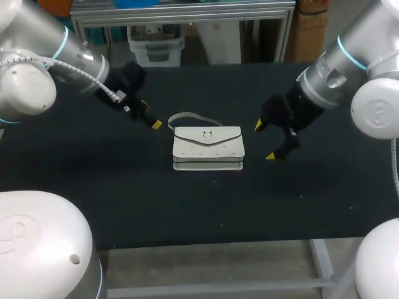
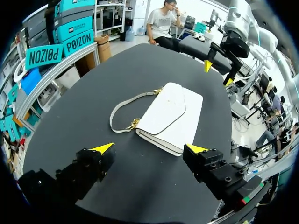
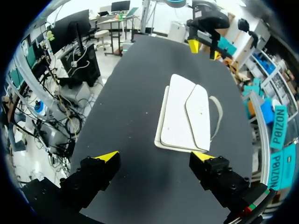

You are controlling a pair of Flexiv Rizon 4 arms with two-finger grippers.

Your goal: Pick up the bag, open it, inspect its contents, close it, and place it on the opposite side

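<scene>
Your bag (image 1: 208, 148) lies closed at centre frame. Left gripper (image 1: 149, 116) and right gripper (image 1: 265, 140) flank it, both spread and empty, evidently staged for pickup.

Bright, even room light; black table (image 1: 124, 199) looks dull, matte; white bag (image 1: 207, 148) glows.

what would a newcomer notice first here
A white flap handbag with a gold clasp lies flat in the middle of the black table, its thin strap looped at its far edge. The yellow-tipped left gripper and right gripper flank it, both open, neither touching.
</scene>
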